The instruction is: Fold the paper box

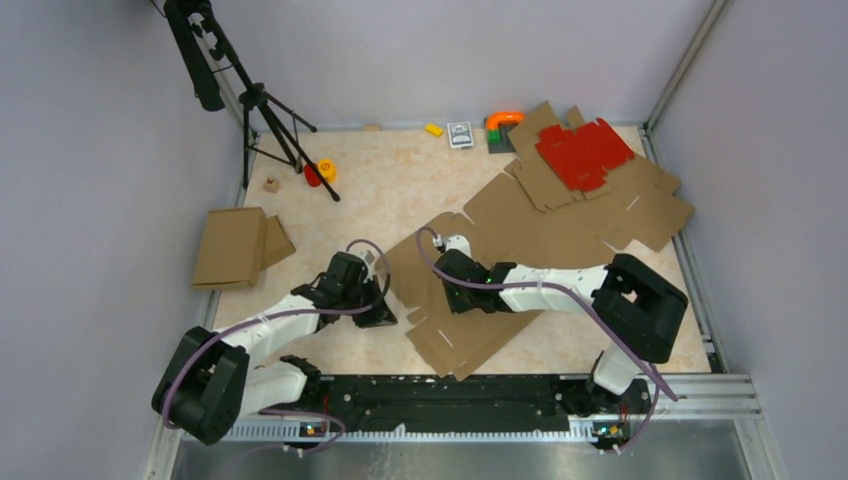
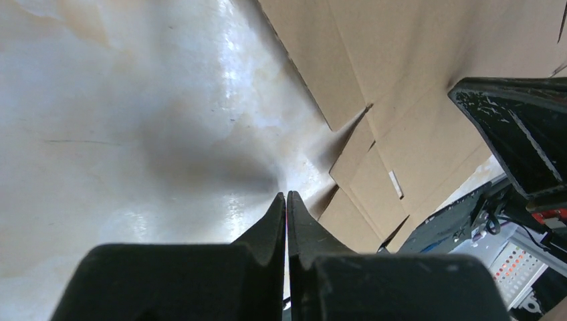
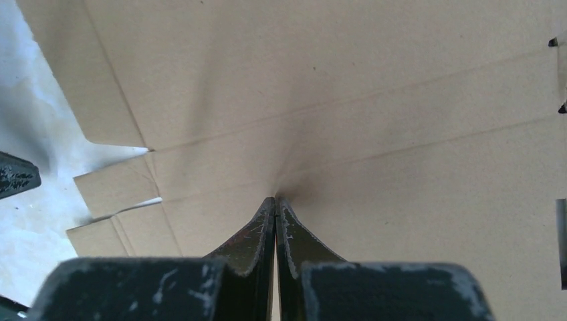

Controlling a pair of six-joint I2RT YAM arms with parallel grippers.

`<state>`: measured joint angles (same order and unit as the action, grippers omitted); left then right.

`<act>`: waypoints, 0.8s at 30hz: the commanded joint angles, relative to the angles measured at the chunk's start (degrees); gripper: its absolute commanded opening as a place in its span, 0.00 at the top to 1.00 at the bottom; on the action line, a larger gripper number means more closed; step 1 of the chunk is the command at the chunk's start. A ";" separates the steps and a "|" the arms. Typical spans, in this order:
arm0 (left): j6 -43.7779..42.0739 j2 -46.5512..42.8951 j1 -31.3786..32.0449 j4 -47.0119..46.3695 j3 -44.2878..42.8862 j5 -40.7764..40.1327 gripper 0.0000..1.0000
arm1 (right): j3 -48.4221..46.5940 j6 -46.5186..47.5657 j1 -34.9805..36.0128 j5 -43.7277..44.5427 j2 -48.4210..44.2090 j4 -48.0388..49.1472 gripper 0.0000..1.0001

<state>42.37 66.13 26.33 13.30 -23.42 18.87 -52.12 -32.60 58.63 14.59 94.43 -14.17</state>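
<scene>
Both grippers pinched shut and empty at the flat paper box.

The right gripper (image 3: 275, 200) has its 2 fingers pressed together with nothing between them, tips down on a brown panel of the paper box (image 3: 374, 100). The cardboard spreads ahead of the fingers and to both sides. Creases cross it just beyond the tips, and 2 slit flaps lie to their left. The left gripper (image 2: 286, 196) is also closed on nothing, its tips at the bare table (image 2: 134, 134). The box's edge and flaps lie just right of its fingers and do not touch them. Far beyond both grippers, a red die-cut sheet (image 1: 583, 152) rests on other brown cardboard.
</scene>
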 commanded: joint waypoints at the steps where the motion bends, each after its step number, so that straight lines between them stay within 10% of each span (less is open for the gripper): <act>1: 2.53 0.88 2.37 -5.05 0.67 1.21 1.00 | 1.49 -1.31 -0.65 -0.96 -3.56 -1.25 1.00; 24: 4.86 11.04 5.76 -17.47 -5.01 5.24 1.00 | 5.36 -2.16 -0.66 -4.14 -2.06 2.67 1.00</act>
<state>47.68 74.48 31.83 -0.93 -25.63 23.79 -47.44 -34.26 58.30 11.92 91.55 -12.64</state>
